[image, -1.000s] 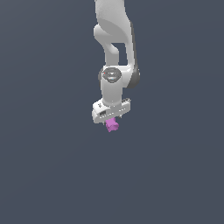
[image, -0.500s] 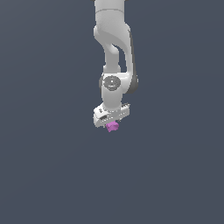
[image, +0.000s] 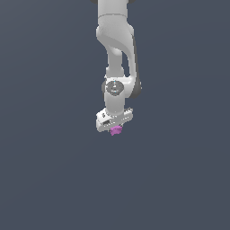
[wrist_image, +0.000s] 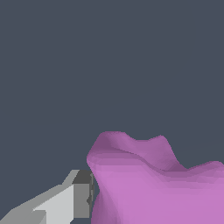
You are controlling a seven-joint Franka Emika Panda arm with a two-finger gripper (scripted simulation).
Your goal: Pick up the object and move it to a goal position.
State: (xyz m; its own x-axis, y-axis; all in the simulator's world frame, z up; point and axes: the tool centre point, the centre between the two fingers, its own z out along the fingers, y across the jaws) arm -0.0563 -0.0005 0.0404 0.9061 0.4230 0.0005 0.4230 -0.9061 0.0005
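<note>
The object [image: 116, 130] is a small magenta-pink chunk, seen in the exterior view just under the white hand of the arm. My gripper [image: 116, 130] is shut on it but it still rests on the surface. In the wrist view the object [wrist_image: 157, 188] fills much of the picture as a lumpy pink mass. One white-grey finger [wrist_image: 70, 199] presses against its side there; the other finger is hidden behind the pink mass.
The white arm [image: 116, 54] hangs down from above the frame in the exterior view. Around it is only a plain dark grey-blue background, with no other objects or edges in sight.
The hand has sunk a little in the exterior view and its wrist has turned slightly. The fingers have closed on the object.
</note>
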